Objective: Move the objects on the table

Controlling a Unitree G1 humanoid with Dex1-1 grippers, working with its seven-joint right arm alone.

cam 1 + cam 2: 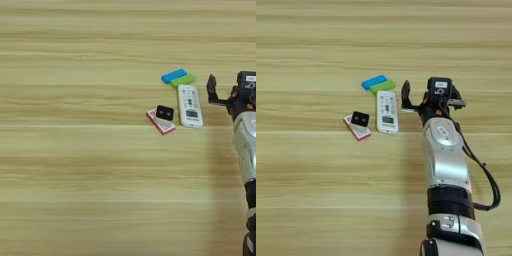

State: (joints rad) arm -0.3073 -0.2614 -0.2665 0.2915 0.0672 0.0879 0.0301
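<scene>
Right gripper [421,95] whole only in right eye view, jaws wide, beside remote [387,112].

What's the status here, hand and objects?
Hand right of remote, holding nothing. Black block sits on white box. Blue and green blocks behind remote.

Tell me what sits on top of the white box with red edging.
A black square block rests on the white box, covering part of it; that part cannot be seen.
</scene>
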